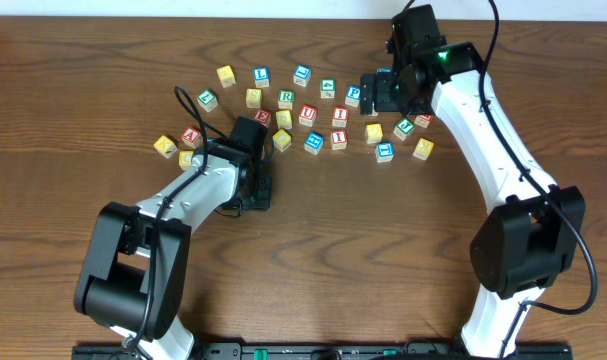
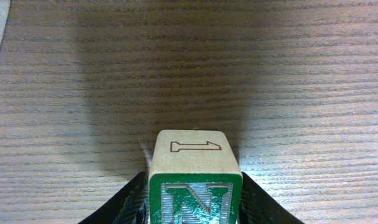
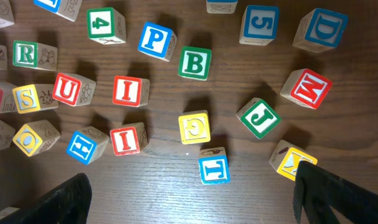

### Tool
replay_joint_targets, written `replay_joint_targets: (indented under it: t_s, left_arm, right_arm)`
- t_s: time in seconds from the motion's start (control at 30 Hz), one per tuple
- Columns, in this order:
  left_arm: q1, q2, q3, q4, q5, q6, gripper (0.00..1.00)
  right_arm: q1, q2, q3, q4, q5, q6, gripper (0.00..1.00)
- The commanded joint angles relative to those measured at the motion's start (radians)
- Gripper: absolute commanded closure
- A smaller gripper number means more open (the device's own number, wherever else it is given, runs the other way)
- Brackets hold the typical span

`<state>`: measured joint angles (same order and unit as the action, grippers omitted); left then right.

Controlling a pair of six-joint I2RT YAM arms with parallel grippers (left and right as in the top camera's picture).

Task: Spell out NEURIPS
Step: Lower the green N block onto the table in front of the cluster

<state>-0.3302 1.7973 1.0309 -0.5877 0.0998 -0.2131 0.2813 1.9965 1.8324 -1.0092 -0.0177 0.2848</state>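
My left gripper (image 2: 195,214) is shut on the green-framed N cube (image 2: 195,186); its black fingers press both sides, low over bare wood. In the overhead view the left gripper (image 1: 257,190) sits in front of the cube cluster and the N cube is hidden under it. My right gripper (image 3: 195,199) is open, hovering over the cluster with nothing between its fingers (image 3: 70,199). Below it lie the green R (image 3: 25,54), red U (image 3: 67,89), red I (image 3: 126,91), a second red I (image 3: 125,139), blue P (image 3: 154,38) and yellow S (image 3: 27,98). A red E cube (image 1: 263,117) lies left of them.
Other cubes lie among them: green B (image 3: 195,62), red M (image 3: 308,88), green J (image 3: 259,117), blue T (image 3: 213,167), blue H (image 3: 86,146), blue D (image 3: 322,28). More cubes, A (image 1: 191,135) among them, lie at the left. Bare wood (image 1: 383,250) stretches in front of the cluster.
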Motion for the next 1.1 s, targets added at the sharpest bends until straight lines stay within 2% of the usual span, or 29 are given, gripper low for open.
replay_joint_targets:
  t_s: [0.0, 0.33, 0.37, 0.7, 0.93, 1.07]
  left_arm:
    - [0.001, 0.013, 0.03, -0.006, 0.006, -0.01, 0.57]
    - [0.001, 0.013, 0.03, -0.006, 0.006, -0.01, 0.56]
    - [0.001, 0.013, 0.03, -0.005, 0.006, -0.01, 0.5]
    - [0.001, 0.013, 0.03, -0.005, 0.005, -0.009, 0.48]
    - [0.001, 0.006, 0.056, -0.034, 0.005, -0.009, 0.37]
    - [0.001, -0.01, 0.09, -0.072, 0.005, -0.009, 0.34]
  right_arm:
    - [0.008, 0.0, 0.02, -0.001, 0.012, 0.007, 0.01]
    - [0.008, 0.0, 0.02, -0.001, 0.012, 0.007, 0.01]
    - [0.008, 0.0, 0.02, -0.001, 0.012, 0.007, 0.01]
    - [0.008, 0.0, 0.02, -0.001, 0.011, 0.007, 0.01]
    - [0.008, 0.0, 0.02, -0.001, 0.012, 0.007, 0.01]
    - [0.008, 0.0, 0.02, -0.001, 0.012, 0.007, 0.01]
